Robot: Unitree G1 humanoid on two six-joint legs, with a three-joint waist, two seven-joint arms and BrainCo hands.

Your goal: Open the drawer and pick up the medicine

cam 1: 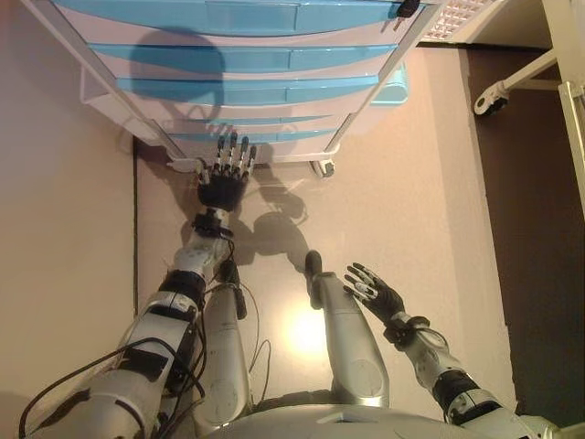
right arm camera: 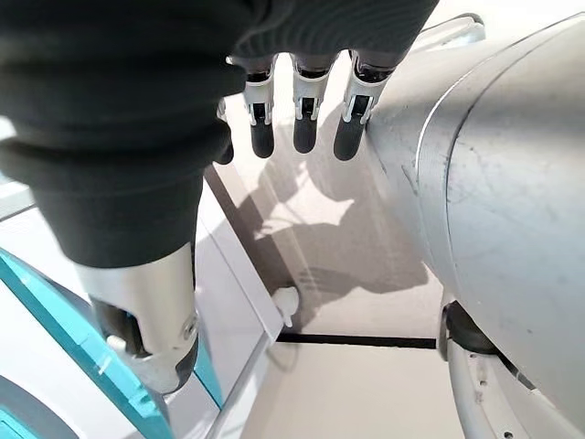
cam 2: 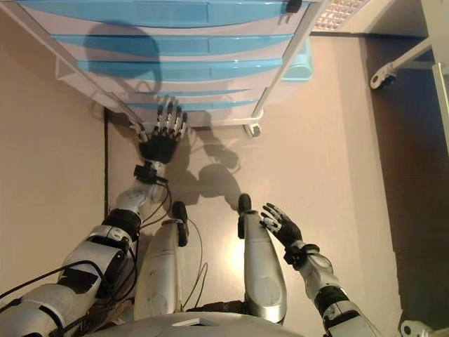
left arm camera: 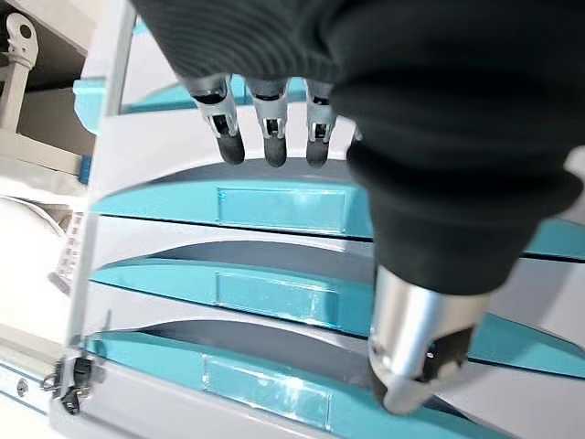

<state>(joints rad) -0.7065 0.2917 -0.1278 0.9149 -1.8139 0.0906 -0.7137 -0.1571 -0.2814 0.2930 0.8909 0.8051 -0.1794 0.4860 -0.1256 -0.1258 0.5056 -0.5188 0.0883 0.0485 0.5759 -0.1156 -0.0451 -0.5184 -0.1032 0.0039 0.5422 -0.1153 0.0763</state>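
A white drawer cabinet (cam 1: 366,87) with several turquoise drawer fronts (cam 1: 247,57) stands on the floor ahead, all drawers shut. My left hand (cam 1: 222,183) is open, fingers straight, reaching to the lowest drawers near the cabinet's foot. In the left wrist view the fingers (left arm camera: 272,137) hover just off a turquoise drawer front (left arm camera: 274,206). My right hand (cam 1: 375,291) is open and empty, low at the right, away from the cabinet. No medicine is in sight.
The cabinet stands on small castors (cam 1: 322,167). A beige wall (cam 1: 64,229) runs along the left. A white frame with a wheel (cam 1: 489,96) stands at the far right by a dark floor strip (cam 1: 539,238).
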